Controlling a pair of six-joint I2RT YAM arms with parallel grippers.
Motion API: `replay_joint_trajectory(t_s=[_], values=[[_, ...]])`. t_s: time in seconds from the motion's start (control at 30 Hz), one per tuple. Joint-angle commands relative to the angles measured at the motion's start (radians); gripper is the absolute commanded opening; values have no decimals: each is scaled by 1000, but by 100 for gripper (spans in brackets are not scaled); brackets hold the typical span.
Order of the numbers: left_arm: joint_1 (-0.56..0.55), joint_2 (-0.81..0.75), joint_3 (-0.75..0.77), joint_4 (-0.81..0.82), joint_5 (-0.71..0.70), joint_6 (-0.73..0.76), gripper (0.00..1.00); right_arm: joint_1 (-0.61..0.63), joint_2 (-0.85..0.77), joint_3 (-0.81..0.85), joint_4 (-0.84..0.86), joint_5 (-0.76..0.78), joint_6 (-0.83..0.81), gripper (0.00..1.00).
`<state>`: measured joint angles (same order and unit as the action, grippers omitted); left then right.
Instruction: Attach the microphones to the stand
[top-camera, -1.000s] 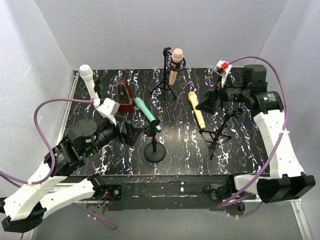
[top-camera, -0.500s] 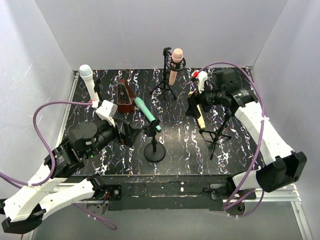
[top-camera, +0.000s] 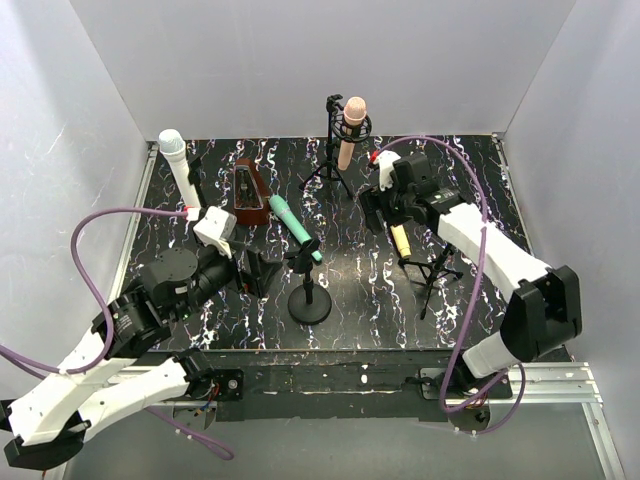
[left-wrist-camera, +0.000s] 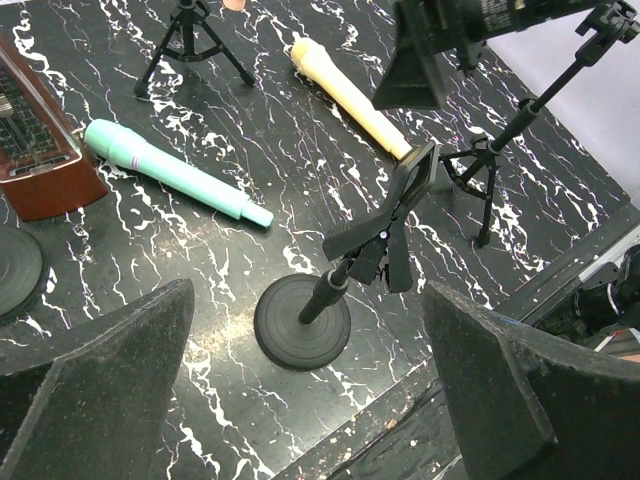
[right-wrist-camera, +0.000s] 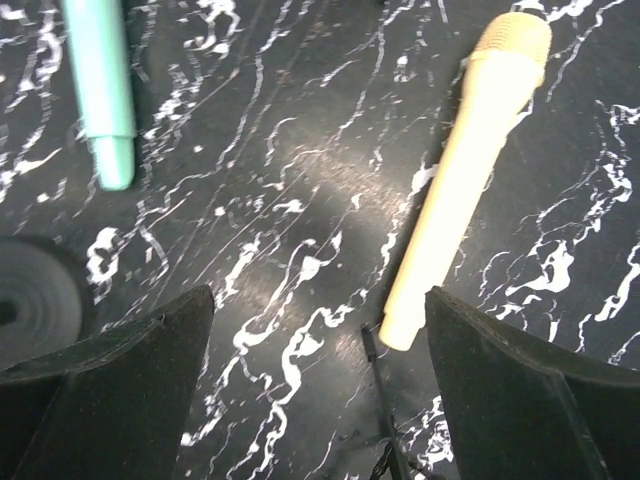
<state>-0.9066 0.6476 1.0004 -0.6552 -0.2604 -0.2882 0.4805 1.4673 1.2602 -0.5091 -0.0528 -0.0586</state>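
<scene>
Right tool (right-wrist-camera: 318, 300) hangs spread wide over the bench (right-wrist-camera: 300, 170), with the yellow microphone (right-wrist-camera: 450, 190) lying below, nearer its right finger. Left tool (left-wrist-camera: 305, 290) is also spread, the round-base stand (left-wrist-camera: 345, 270) showing between its fingers.

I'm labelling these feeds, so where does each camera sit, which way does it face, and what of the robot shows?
Top external: above, behind the bases, looking down on the table; left end effector and right end effector show.
Left wrist: on the left wrist, facing the round-base stand; its open fingers frame it.
Right wrist: on the right wrist, facing down at the yellow microphone; its open fingers show.
Shared: yellow microphone and teal microphone, in all three.
</scene>
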Motion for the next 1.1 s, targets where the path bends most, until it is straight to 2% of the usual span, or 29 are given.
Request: replay_joint_trajectory(t_s=[0.0,0.4,0.57,0.77,1.07], values=[[3,-28,-16,-6,-23,-2,98,13,68,1,103,197,29,92],[3,-69,-36,-17,-25,-23,98,3,317,11,67,307,52,85],[3,-80,-45,-18,-30,-28,98,-28,372,24,57,315,85,84],[3,-80,-52,-14,-30,-29,98,-69,407,16,40,251,105,82],[3,-85,-54,-14,-28,-32,98,-79,436,36,1,133,82,62]])
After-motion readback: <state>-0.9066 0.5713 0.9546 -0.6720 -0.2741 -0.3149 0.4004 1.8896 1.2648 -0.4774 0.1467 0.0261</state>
